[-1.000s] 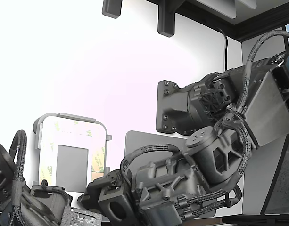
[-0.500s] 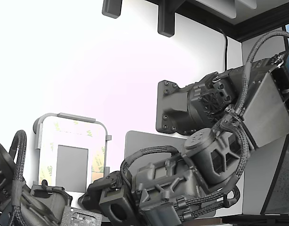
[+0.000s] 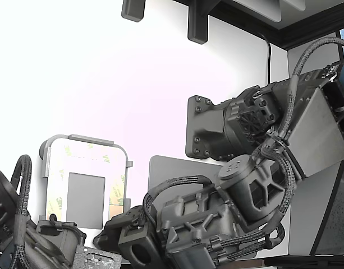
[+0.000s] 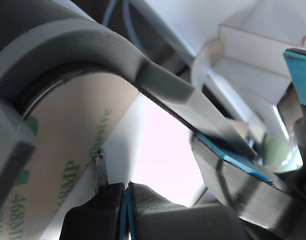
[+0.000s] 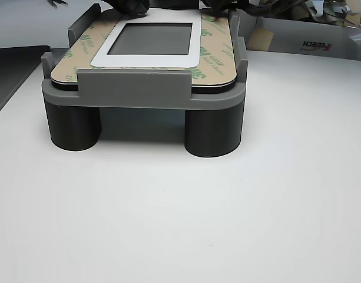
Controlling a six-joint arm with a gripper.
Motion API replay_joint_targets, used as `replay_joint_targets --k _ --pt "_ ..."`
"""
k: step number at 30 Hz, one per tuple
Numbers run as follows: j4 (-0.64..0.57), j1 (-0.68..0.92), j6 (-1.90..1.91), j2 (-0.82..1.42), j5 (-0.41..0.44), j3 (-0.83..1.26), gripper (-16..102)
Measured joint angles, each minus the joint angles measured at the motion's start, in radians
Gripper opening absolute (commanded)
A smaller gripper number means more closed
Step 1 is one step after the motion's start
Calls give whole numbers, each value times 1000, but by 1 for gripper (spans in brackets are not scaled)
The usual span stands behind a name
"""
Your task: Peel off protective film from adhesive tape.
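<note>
The protective film is a tan liner with green logos. It lies flat on the adhesive tape around the white frame and grey panel, all seated in a grey fixture. The exterior view shows the same film at the lower left. In the wrist view the film, printed "468MP", fills the space under the fixture's curved wall. My gripper is at the film's edge with its black fingers pressed together. Whether film is pinched between them is hidden.
A second arm sits at the exterior view's lower left by the fixture. My own arm covers a grey mat. In the other view, a white box stands behind the fixture, and a dark mat lies beside it.
My arm's forward links have sunk slightly and shifted toward the exterior view's left. The fixture, film and second arm have not moved.
</note>
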Motion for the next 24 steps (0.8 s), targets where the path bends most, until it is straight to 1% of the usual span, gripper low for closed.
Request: replay_joint_targets --k 13,24 --pt "5 0 18 0 0 2 -11" --pt "32 0 38 2 0 -6 -11"
